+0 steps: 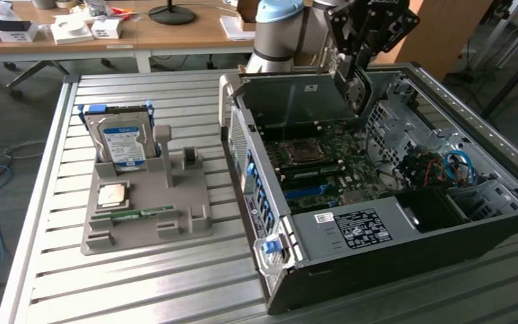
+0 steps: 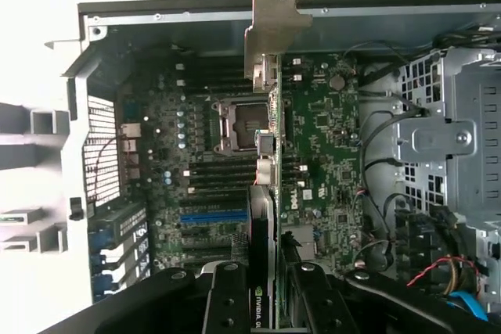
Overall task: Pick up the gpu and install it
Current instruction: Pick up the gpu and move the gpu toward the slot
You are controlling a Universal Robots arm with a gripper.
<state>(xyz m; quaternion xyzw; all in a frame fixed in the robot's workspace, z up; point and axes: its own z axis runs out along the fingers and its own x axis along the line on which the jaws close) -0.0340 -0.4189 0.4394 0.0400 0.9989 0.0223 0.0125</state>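
Slatted metal table (image 1: 133, 283), office desks (image 1: 178, 34) behind. Gripper (image 2: 268, 296) partway closed, black fingers (image 2: 227, 299) clamped either side of the gpu (image 2: 266, 209). Held on edge by one end, up over the open case (image 1: 376, 236), silvery bracket (image 2: 274, 21) at the end away from the grip. Clear of the motherboard (image 2: 321, 138), going by the exterior view; no contact with any slot to be seen. Underneath, a row of long slots (image 2: 207, 177), a blue slot (image 2: 211, 217) among them, just beside the CPU socket (image 2: 239, 127). Along the case's rear, covered card openings (image 2: 117, 252). Off to the exterior view's left, well apart from the case, a grey holder (image 1: 187, 216) with hard drive (image 1: 124, 142) upright and memory stick (image 1: 137, 214) lying flat.

Step in hand, by judgement: pickup done, card carried over the board, install not yet made. Seating likely calls for bringing the connector edge parallel to a slot, bracket toward the rear openings, then a straight, even push down; hard to tell from here how square the card sits to the slots. Cables (image 2: 376, 154) near the drive cage (image 2: 446, 138) a possible snag.
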